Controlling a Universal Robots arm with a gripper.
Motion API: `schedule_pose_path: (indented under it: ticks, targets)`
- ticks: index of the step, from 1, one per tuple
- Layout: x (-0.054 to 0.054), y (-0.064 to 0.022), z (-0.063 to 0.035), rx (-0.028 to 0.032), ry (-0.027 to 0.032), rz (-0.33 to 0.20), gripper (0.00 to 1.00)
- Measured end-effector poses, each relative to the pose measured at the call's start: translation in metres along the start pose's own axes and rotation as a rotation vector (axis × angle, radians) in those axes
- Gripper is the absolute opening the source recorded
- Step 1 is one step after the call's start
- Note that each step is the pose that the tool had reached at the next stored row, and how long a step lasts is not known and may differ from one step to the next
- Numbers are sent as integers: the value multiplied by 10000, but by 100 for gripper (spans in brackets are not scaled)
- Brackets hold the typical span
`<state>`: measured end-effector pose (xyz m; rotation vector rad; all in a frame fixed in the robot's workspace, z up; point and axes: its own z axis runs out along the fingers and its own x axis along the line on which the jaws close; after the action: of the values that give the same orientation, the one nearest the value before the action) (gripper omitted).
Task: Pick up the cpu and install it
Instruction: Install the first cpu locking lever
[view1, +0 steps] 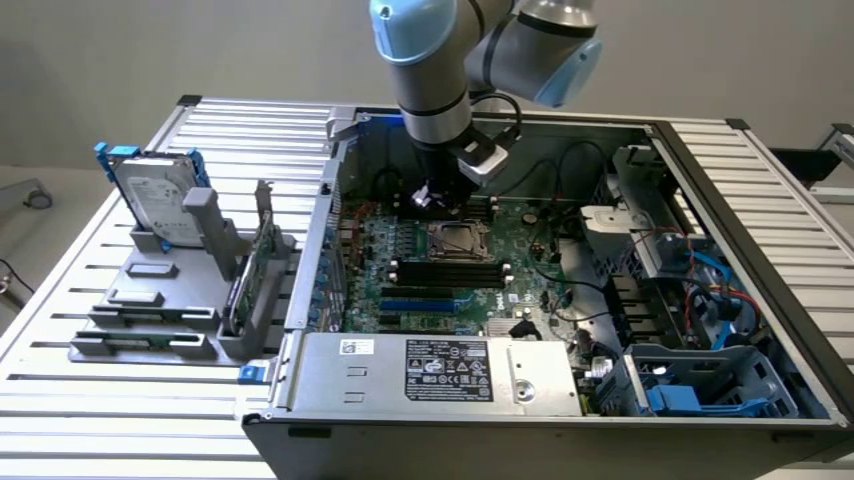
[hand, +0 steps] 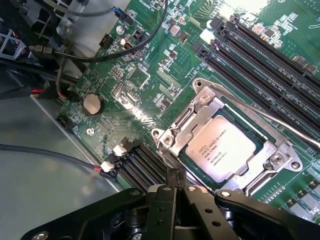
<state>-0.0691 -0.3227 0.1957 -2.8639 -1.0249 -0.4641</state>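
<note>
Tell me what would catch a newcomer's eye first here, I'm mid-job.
Most striking is the open computer case on the slatted table, with the robot arm reaching down into it over the green motherboard. In the wrist view the cpu shines silver inside the metal socket frame, the shut fingers just beside it and empty. At the exterior view's left, a hard drive stands upright in a grey rack.

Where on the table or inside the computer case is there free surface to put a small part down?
Bare slatted table lies in front of the grey holder rack, and more beyond the case's far corner at the exterior view's right. Inside the case it is crowded: motherboard, cables and blue drive cage leave little flat bare space besides the silver metal cover at the near side.
</note>
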Motion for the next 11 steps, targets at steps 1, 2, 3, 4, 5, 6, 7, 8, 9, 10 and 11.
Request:
schedule_pose_path:
  ticks: [1, 2, 3, 4, 5, 6, 7, 8, 9, 10, 11]
  targets:
    - [-1, -1, 0, -2, 0, 7, 11]
    - [-1, -2, -1, -3, -1, 11, 11]
    - [1, -5, 0, -6, -1, 16, 11]
    - [4, -10, 1, -8, -2, 20, 11]
    - [8, -15, 2, -8, -2, 20, 11]
    - [13, -20, 3, -8, -1, 20, 11]
    - [16, -25, 4, -8, -1, 21, 11]
    - [18, -28, 5, -7, 0, 21, 11]
    - [18, -28, 5, -6, 0, 20, 11]
    - [18, -29, 5, -6, 0, 20, 11]
    - [17, -30, 4, -7, 0, 22, 11]
